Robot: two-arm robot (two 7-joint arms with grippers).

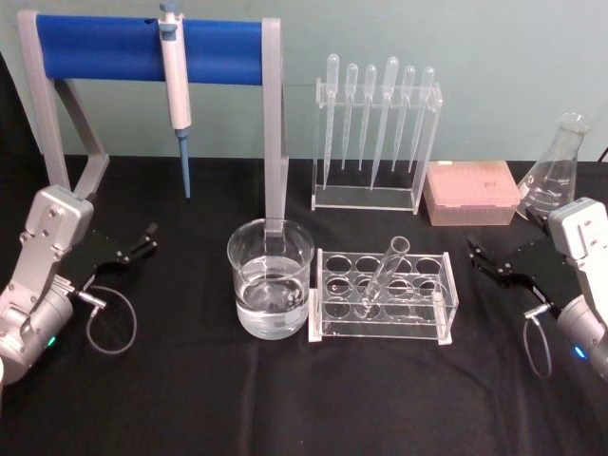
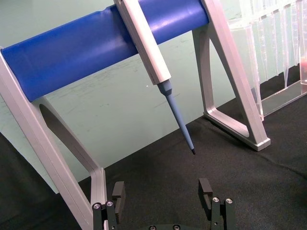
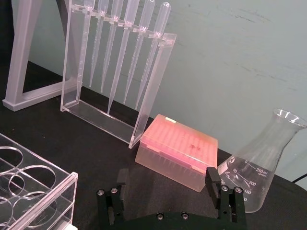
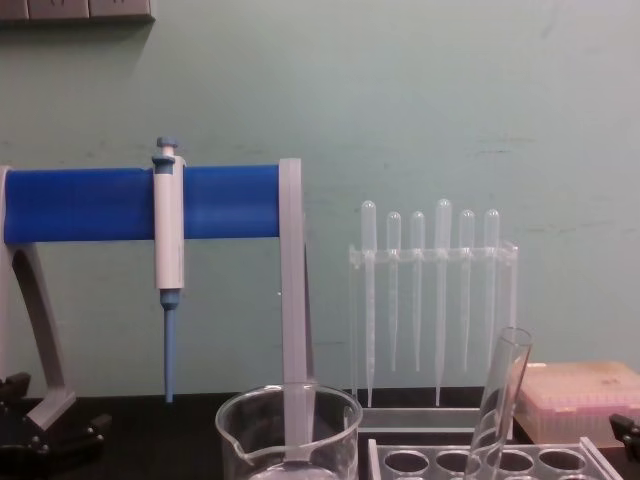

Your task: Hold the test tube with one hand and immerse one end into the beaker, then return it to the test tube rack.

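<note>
The clear test tube (image 1: 385, 275) leans in the clear rack (image 1: 384, 328) at the table's middle, its open rim up; the chest view shows its upper part (image 4: 500, 398). The wide glass beaker (image 1: 271, 285), partly filled with clear liquid, stands just left of the rack, its rim low in the chest view (image 4: 288, 425). My left gripper (image 1: 148, 239) rests open at the left, well apart from the beaker, its jaws empty in the left wrist view (image 2: 162, 194). My right gripper (image 1: 475, 255) is open at the right of the rack, holding nothing (image 3: 167, 181).
A blue-barred stand (image 1: 142, 47) with a hanging white-and-blue pipettor (image 1: 176, 85) sits behind the beaker. Behind the tube's rack stands a pipette rack (image 1: 375, 142). A pink tip box (image 1: 470, 190) and a conical flask (image 1: 556, 176) are at the back right.
</note>
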